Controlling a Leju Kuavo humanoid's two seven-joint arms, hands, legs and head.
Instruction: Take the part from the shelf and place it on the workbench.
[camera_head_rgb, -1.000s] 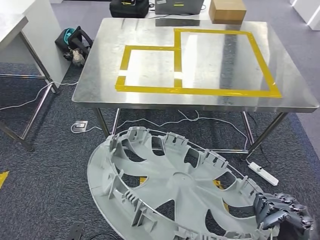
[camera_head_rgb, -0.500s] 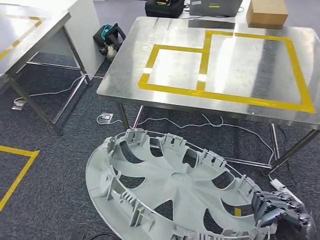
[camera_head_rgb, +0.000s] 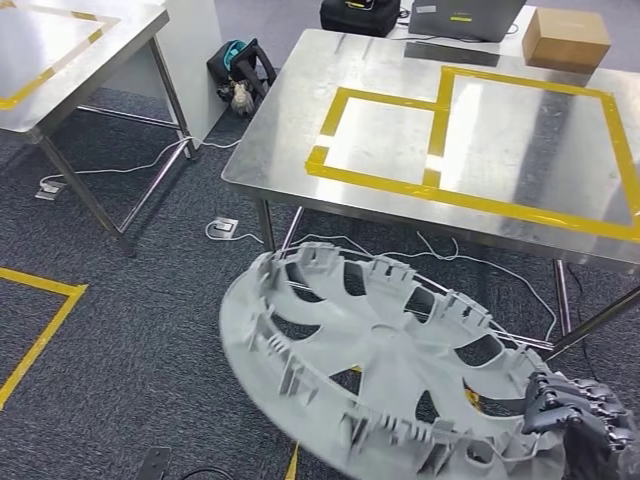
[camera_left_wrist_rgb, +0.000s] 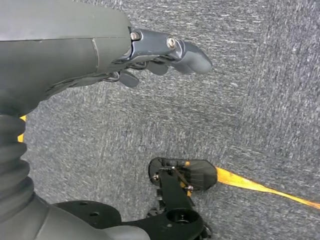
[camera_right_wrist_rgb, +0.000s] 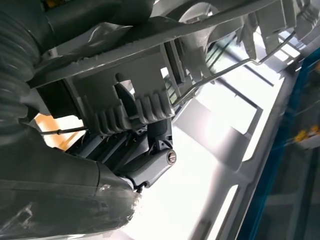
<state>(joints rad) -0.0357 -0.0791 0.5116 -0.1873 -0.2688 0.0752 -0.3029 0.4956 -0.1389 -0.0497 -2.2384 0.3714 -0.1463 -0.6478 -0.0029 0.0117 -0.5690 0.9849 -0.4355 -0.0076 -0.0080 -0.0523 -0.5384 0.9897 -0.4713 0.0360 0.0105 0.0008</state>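
We are carrying the wheel cover (camera_head_rgb: 392, 370), a large grey plastic disc with spoke-shaped openings, out in front of us and low, over the dark carpet (camera_head_rgb: 136, 330). Our right hand (camera_head_rgb: 577, 420) grips it at the rim on the right edge, fingers wrapped over the ribbed clips; in the right wrist view the fingers (camera_right_wrist_rgb: 151, 160) sit tucked under the clip teeth, clenched on the rim. Held by one edge alone, the disc tilts, its far left side hanging free. We judge that a one-sided hold like this lets the disc sag and swing, so it wants a slow carry.

Our left hand (camera_left_wrist_rgb: 151, 55) hangs by our side over the carpet, holding nothing, fingers loosely extended. It seems to be kept out of the way.

The steel workbench (camera_head_rgb: 287, 150) stands ahead, near but not yet under the disc. Yellow tape (camera_head_rgb: 460, 195) marks two boxes on its top, a small one on the left and a large one on the right; we take the large box to suit a part this wide. A cardboard box (camera_head_rgb: 566, 38) sits at the far right corner, outside the tape. A second steel table (camera_head_rgb: 45, 70) stands off to the left.

The part is off the shelf and in transit; it has yet to be lifted above the bench edge and laid flat.
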